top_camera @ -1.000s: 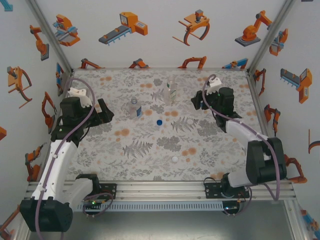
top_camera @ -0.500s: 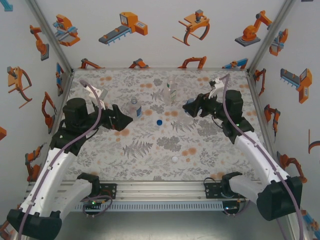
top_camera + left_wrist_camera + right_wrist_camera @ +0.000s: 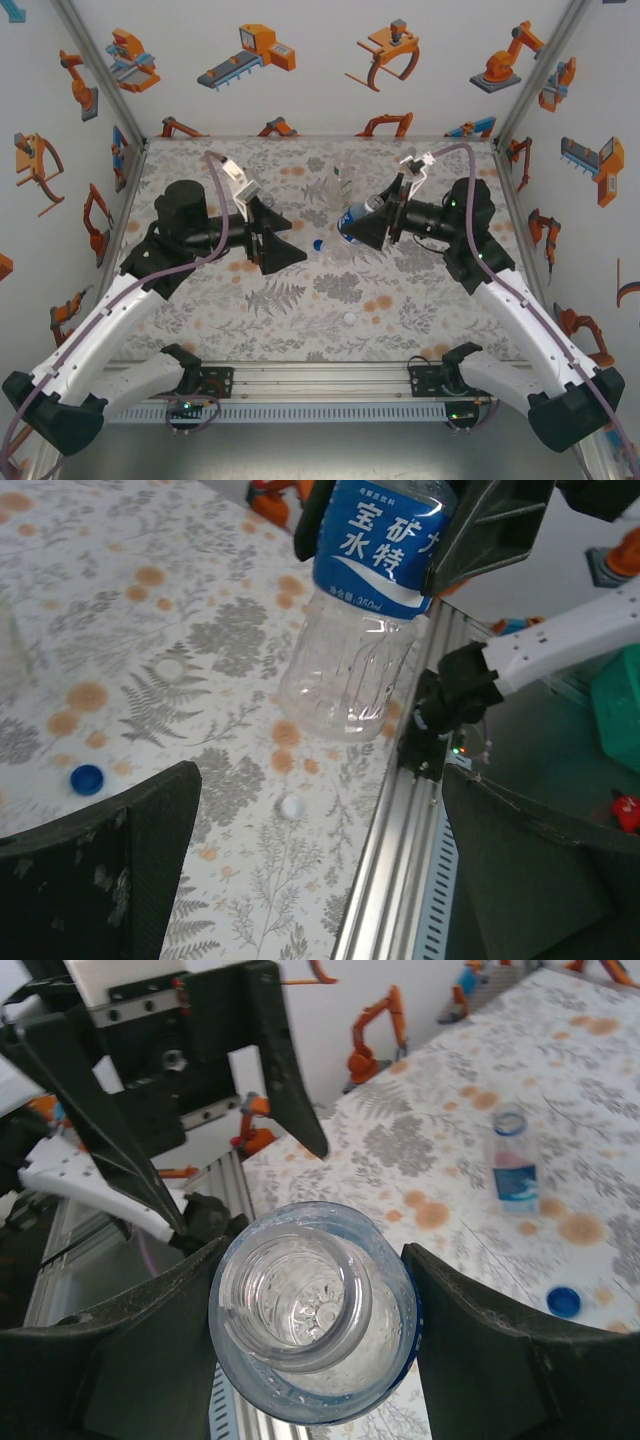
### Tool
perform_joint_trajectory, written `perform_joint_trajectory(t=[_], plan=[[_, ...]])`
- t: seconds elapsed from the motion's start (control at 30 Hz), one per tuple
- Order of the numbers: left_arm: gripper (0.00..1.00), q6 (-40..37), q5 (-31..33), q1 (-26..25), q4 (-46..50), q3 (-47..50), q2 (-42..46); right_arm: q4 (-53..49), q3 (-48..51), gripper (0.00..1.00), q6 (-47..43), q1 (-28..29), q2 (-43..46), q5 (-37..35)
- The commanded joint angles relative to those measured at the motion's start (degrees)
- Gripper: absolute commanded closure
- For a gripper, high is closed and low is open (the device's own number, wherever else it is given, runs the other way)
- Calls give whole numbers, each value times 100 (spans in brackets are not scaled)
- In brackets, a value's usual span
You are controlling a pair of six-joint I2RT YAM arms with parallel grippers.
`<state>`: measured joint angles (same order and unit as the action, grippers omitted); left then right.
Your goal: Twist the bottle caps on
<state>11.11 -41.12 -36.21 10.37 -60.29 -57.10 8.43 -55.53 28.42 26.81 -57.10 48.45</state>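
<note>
**Right claw holds the squat bottle up beside the blue cap; left claw gapes empty**

We take the blue cap [image 3: 318, 243], lying alone on the patterned table [image 3: 250, 300], as our mark. Just to the right of it, and raised off the table, we see the squat bottle [image 3: 352, 222] with the blue label gripped by the right gripper [image 3: 355, 226]. Its jaws are partly closed, with one finger pressed on each side of the bottle at the label. The bottle hangs tilted. Its open neck has no cap and points toward the right wrist, and its clear base points toward the other arm.

Just to the left of the blue cap, the left gripper [image 3: 297, 240] faces that base. Its jaws are spread as wide as they go, with nothing between them, and they stay clear of the bottle.

From the right wrist we find the slim bottle [image 3: 512, 1165] standing upright and uncapped, near the blue cap but apart from it. Beyond the blue cap, toward the back wall, the taller bottle [image 3: 342, 182] stands upright, well apart from it. We cannot tell whether that one is capped.

On the near side of the blue cap, well apart from it, a white cap [image 3: 350, 318] lies flat on the table between the blue cap and the metal rail [image 3: 320, 380].
</note>
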Motion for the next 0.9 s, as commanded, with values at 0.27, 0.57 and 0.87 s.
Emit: perform_joint_trajectory(t=[0.27,0.57,0.87], plan=[[3,481,-979,-626,-748,-489,-677,633,-598,98,129,607,18,552],[14,1016,-1780,-971,-1323,-707,-1168,947,-756,100,113,920,-42,637],[37,1178,-2113,-1029,-1423,-838,-1261,1034,-767,100,75,1081,-20,664]])
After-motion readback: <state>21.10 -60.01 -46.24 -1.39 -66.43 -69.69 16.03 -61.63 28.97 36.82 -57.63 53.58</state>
